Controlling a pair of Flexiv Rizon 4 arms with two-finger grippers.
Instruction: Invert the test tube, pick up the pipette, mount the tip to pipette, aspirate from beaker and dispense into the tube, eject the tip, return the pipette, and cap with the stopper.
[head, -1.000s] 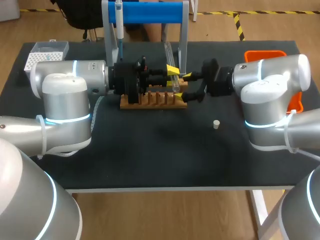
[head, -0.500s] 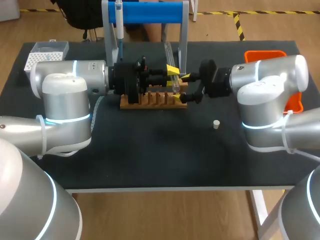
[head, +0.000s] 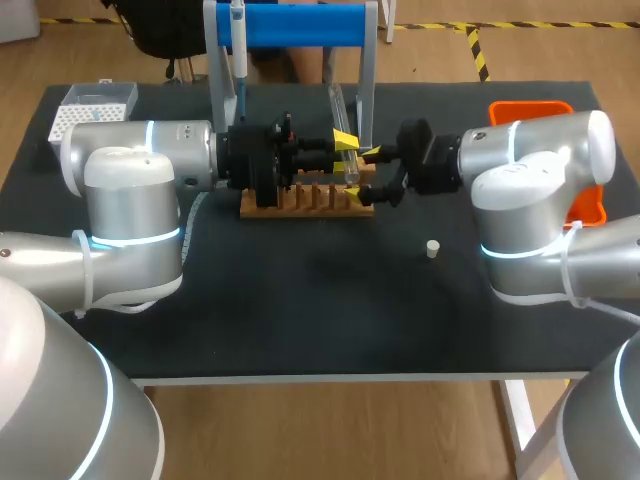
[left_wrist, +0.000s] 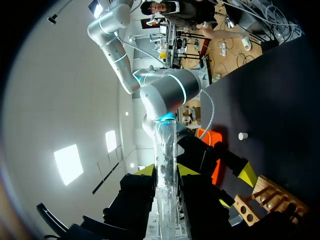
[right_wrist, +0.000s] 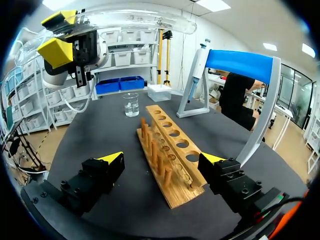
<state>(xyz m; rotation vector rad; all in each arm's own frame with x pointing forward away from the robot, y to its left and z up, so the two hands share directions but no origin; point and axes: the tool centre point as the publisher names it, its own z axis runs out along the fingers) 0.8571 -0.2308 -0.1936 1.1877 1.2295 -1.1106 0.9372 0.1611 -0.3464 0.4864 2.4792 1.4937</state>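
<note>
A clear test tube (head: 338, 105) lies nearly level above the wooden rack (head: 305, 200), and my left gripper (head: 347, 150) is shut on its middle. In the left wrist view the tube (left_wrist: 165, 165) runs between the two yellow fingertips (left_wrist: 145, 171). My right gripper (head: 365, 171) hangs open just right of the tube, apart from it. From the right wrist, its own gripper (right_wrist: 161, 160) stands wide over the rack (right_wrist: 170, 145), with the left gripper (right_wrist: 57, 35) and the tube (right_wrist: 140, 22) above it. The pipette (head: 237, 45) hangs on the blue stand (head: 300, 25). A white stopper (head: 432, 248) lies on the mat.
A tip box (head: 85, 105) sits at the back left and an orange bin (head: 535, 108) at the back right, partly behind my right arm. A small glass beaker (right_wrist: 131, 105) stands beyond the rack's far end.
My right gripper has edged slightly left, closer to the tube. The left arm and the tube have kept still.
</note>
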